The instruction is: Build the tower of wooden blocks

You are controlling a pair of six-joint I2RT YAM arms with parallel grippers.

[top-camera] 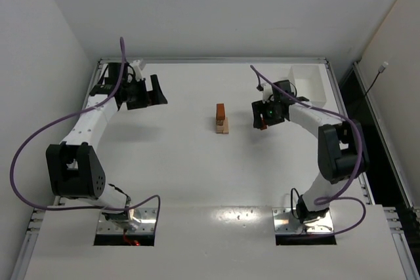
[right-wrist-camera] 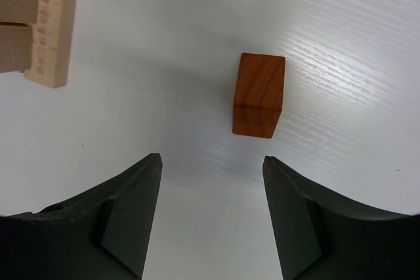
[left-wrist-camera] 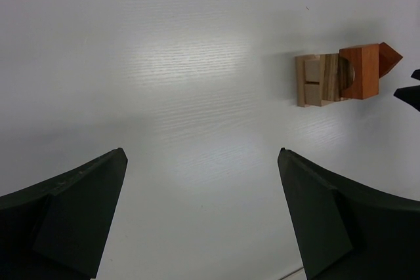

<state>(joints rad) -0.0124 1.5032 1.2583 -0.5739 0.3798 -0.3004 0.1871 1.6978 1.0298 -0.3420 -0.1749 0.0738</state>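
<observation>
Well, the wood block tower (top-camera: 222, 119) stands at the centre of the desk (top-camera: 177, 168). Just right of it hangs the right tool (top-camera: 263, 117), jaws spread and empty, with a loose reddish-brown block (right-wrist-camera: 259, 95) just ahead of them. The left tool (top-camera: 152, 93), open wider, sits well apart at upper left.

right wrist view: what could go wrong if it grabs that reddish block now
1. The loose reddish-brown block lies off-centre, nearer the finger on the picture's right of the open right gripper. Closing from here could nudge or twist it rather than grip it squarely.
2. The wood block tower stands close by, with its tan base block in the corner of this view. A sideways swing could bump the narrow stack and topple it.
</observation>
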